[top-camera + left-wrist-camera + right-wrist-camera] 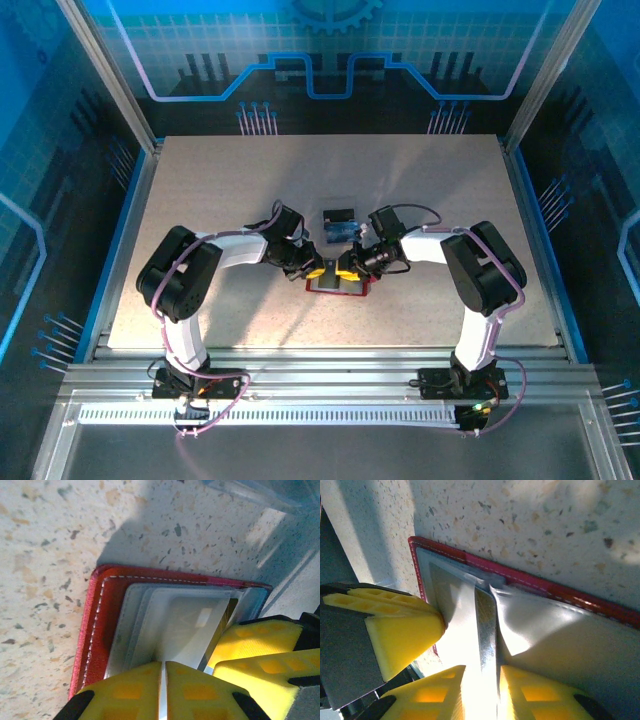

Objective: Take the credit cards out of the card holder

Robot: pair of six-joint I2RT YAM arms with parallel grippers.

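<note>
Inside an enclosure of blue printed walls (60, 120), we see a beige speckled table (200, 200) edged at the near side by aluminium rails (330, 375); strong light falls across the table and the arms throw soft shadows on it.

Near the middle of the table lies the card holder (338, 290), open and flat, with its red border and white stitching round grey inner pockets; just beyond it a clear, bluish plastic box rests on the table, with a darker rectangle (340, 214) touching its far edge; we cannot tell what that rectangle is.

Both arms reach in over the holder from either side; the left tool (316, 272) and the right tool (346, 268) sit close together at its far edge.

From the left wrist, the left tool (163, 680) has its yellow fingers drawn together to a thin slit, pinching a pale layer of the holder's pocket; the right tool's fingers (260, 645) press in just beside it.

From the right wrist, the right tool (482, 690) has its fingers a little apart, with a pale strip (485, 625) from the pocket between them and touching both; we cannot tell whether it is clamped or merely bracketed, nor whether it is a card.
</note>
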